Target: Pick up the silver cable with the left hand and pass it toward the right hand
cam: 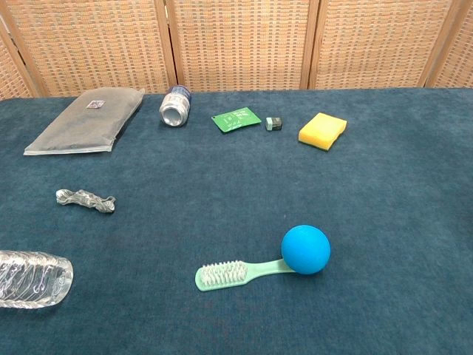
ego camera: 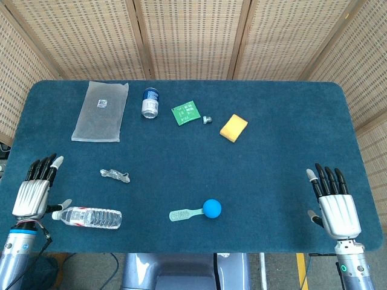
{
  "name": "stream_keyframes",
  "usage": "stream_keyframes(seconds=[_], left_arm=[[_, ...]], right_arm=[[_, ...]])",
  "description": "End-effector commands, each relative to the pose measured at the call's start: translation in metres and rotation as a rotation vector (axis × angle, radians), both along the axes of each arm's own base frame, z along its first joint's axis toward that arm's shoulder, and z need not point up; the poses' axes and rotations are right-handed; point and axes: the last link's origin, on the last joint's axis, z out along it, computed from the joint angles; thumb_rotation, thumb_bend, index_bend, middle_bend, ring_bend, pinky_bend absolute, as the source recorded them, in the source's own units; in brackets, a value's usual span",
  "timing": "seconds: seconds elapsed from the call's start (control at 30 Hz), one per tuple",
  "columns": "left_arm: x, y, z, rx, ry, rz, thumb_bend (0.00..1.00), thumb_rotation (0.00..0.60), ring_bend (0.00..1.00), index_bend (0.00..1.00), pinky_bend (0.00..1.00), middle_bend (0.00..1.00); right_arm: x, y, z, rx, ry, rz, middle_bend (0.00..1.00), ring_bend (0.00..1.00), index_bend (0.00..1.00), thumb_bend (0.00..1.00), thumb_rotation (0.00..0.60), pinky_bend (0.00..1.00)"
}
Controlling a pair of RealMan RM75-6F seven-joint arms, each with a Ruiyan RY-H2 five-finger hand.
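Nothing had started yet, by the look of it: the left hand (ego camera: 35,190) sat open and empty, and the silver cable (ego camera: 115,175) lay just ahead and inboard of it. The right hand (ego camera: 334,202) was open too, well apart. Next it'd need a reach forward-right and a pinch.

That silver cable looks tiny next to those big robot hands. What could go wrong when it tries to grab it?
The silver cable lies bunched and flat on the cloth, so the left hand's fingers may slip off or catch the fabric. A water bottle lies right beside that hand; reaching out might knock it rolling. The right hand waits far across the table, so the cable could drop during the pass.
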Motion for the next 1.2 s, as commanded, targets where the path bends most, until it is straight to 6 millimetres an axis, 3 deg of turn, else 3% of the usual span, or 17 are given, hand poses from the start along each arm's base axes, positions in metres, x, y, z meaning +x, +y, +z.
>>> stream_keyframes(seconds=[0.03, 0.3, 0.43, 0.57, 0.8, 1.2], left_arm=[[0.001, 0.001, -0.001, -0.003, -0.003, -0.009, 0.0, 0.6, 0.0, 0.0, 0.0, 0.0], [0.004, 0.027, -0.017, -0.079, 0.017, -0.039, 0.0, 0.6, 0.0, 0.01, 0.0, 0.0], [0.002, 0.069, -0.043, -0.171, 0.078, -0.037, 0.0, 0.6, 0.0, 0.14, 0.0, 0.0], [0.001, 0.091, -0.061, -0.209, 0.114, -0.023, 0.08, 0.6, 0.0, 0.26, 0.0, 0.0], [0.001, 0.108, -0.083, -0.24, 0.114, -0.016, 0.2, 0.6, 0.0, 0.37, 0.0, 0.0], [0.005, 0.123, -0.114, -0.281, 0.138, -0.006, 0.28, 0.6, 0.0, 0.42, 0.0, 0.0]], right_arm=[[0.0, 0.0, 0.0, -0.002, -0.011, 0.006, 0.0, 0.0, 0.0, 0.0, 0.6, 0.0], [-0.002, 0.001, -0.001, 0.006, -0.032, 0.002, 0.0, 0.0, 0.0, 0.0, 0.6, 0.0], [-0.002, -0.001, -0.001, 0.007, -0.041, 0.002, 0.0, 0.0, 0.0, 0.0, 0.6, 0.0], [-0.003, -0.002, -0.001, 0.008, -0.043, -0.004, 0.0, 0.0, 0.0, 0.0, 0.6, 0.0], [-0.005, -0.004, -0.003, 0.015, -0.043, -0.017, 0.0, 0.0, 0.0, 0.0, 0.6, 0.0], [-0.008, -0.006, -0.004, 0.021, -0.046, -0.034, 0.0, 0.0, 0.0, 0.0, 0.6, 0.0]])
